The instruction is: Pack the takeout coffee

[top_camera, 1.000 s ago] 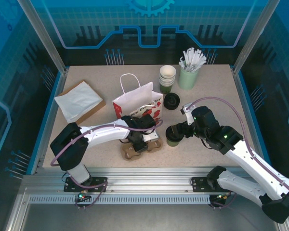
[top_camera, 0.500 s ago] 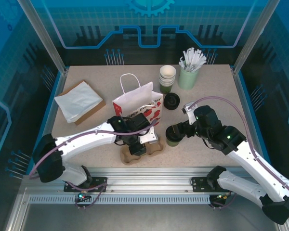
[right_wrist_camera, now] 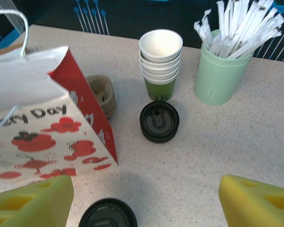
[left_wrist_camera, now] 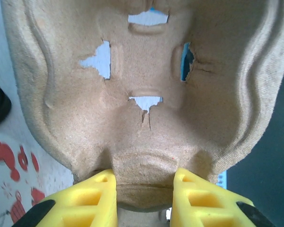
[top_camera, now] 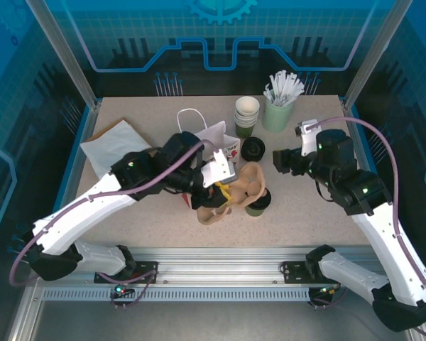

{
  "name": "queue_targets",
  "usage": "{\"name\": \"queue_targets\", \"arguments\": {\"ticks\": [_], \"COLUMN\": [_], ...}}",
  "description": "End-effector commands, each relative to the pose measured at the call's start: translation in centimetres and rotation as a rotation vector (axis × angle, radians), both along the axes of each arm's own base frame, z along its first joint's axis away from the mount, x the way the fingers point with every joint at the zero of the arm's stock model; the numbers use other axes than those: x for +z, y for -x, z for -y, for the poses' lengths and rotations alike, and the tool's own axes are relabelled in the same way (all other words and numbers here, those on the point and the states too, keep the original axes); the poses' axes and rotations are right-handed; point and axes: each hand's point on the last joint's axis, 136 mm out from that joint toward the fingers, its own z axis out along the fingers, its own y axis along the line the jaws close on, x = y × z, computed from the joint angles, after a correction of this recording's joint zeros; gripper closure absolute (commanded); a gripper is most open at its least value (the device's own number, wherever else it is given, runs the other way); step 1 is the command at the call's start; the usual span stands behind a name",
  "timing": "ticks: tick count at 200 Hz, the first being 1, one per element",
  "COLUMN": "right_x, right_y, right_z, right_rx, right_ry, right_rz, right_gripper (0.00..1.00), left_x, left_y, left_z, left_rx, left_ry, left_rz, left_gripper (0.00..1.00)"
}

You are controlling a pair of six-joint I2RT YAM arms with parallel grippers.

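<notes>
- The left gripper (top_camera: pixel 223 187) has lifted the cup carrier (top_camera: pixel 236 193) off the table (top_camera: pixel 319 217); 1 second ago the carrier lay flat near the front edge, and now it hangs tilted in the air, just in front of the paper bag (right_wrist_camera: pixel 33 118).
- Its jaws are nearly closed and pinch the narrow middle of the carrier between the 2 yellow fingers (left_wrist_camera: pixel 97 201); in the left wrist view the moulded face of the carrier, with its cut slots, rises above them.
- The right gripper (top_camera: pixel 280 160) has drawn back from the takeout coffee (top_camera: pixel 258 205); 1 second ago it was at the cup, and now it is well apart from it, further back and to the right; its jaws stand wide open and hold nothing.
- The takeout coffee stands upright on the table with its black lid on, in about the same place as before; it is just beside the right end of the lifted carrier, and from above it cannot be told if the 2 touch.
- For the task this means that the cup is now free and the carrier is in hand; the coffee is not yet in the carrier and not yet in the bag, so the packing itself seems not begun.
- The tilted carrier hangs in the air by the cup; a careless move down could probably knock the coffee over.
</notes>
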Motion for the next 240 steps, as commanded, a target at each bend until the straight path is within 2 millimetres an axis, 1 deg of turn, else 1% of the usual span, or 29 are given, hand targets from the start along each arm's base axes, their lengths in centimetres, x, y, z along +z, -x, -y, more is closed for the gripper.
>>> {"name": "queue_targets", "arguments": {"ticks": [1, 16, 34, 52, 69, 88, 100, 115, 131, 140, 162, 190, 211, 240], "right_x": [0.6, 1.1, 1.6, 1.9, 2.4, 2.2, 1.4, 0.1, -0.9, -1.6, -3.3, -5.5, -6.3, -6.7], "right_y": [-1.1, -2.1, -3.3, -4.1, -4.9, -5.9, -6.6, -7.7, -8.5, -8.7, -9.2, -9.6, -10.0, -10.5], "right_z": [-1.6, -2.6, -3.8, -5.6, -7.8, -9.9, -11.3, -12.6, -13.9, -14.9, -16.4, -17.1, -17.1, -16.8], "right_rx": [0.062, 0.085, 0.116, 0.18, 0.265, 0.322, 0.349, 0.363, 0.385, 0.405, 0.435, 0.43, 0.415, 0.386], "right_ry": [-0.056, -0.077, -0.11, -0.154, -0.209, -0.232, -0.221, -0.195, -0.169, -0.153, -0.122, -0.072, -0.055, -0.038], "right_rz": [-0.044, -0.046, -0.041, -0.044, -0.037, -0.052, -0.081, -0.116, -0.142, -0.162, -0.21, -0.261, -0.275, -0.272], "right_gripper": [0.19, 0.19, 0.19, 0.19, 0.2, 0.23, 0.24, 0.25, 0.26, 0.26, 0.28, 0.34, 0.42, 0.6], "left_x": [5.5, 8.7, 11.9, 13.9, 14.6, 13.7, 12.7, 11.6, 10.8, 10.2, 9.2, 8.5, 8.0, 6.8], "left_y": [-0.3, -2.1, -5.2, -8.4, -10.9, -13.7, -15.2, -16.4, -17.2, -17.5, -18.0, -18.3, -18.3, -18.4], "left_z": [0.7, 0.7, -0.6, -2.4, -4.4, -6.9, -8.3, -9.6, -10.4, -10.6, -10.8, -11.0, -11.0, -10.7], "left_rx": [0.004, 0.059, 0.163, 0.272, 0.36, 0.47, 0.529, 0.584, 0.617, 0.624, 0.639, 0.649, 0.645, 0.635], "left_ry": [0.145, 0.223, 0.303, 0.36, 0.369, 0.335, 0.301, 0.271, 0.253, 0.245, 0.222, 0.201, 0.195, 0.182], "left_rz": [-0.005, 0.023, 0.055, 0.076, 0.097, 0.112, 0.12, 0.118, 0.12, 0.116, 0.108, 0.106, 0.096, 0.079], "left_gripper": [0.74, 0.74, 0.74, 0.74, 0.74, 0.74, 0.74, 0.74, 0.74, 0.73, 0.73, 0.73, 0.73, 0.73]}}
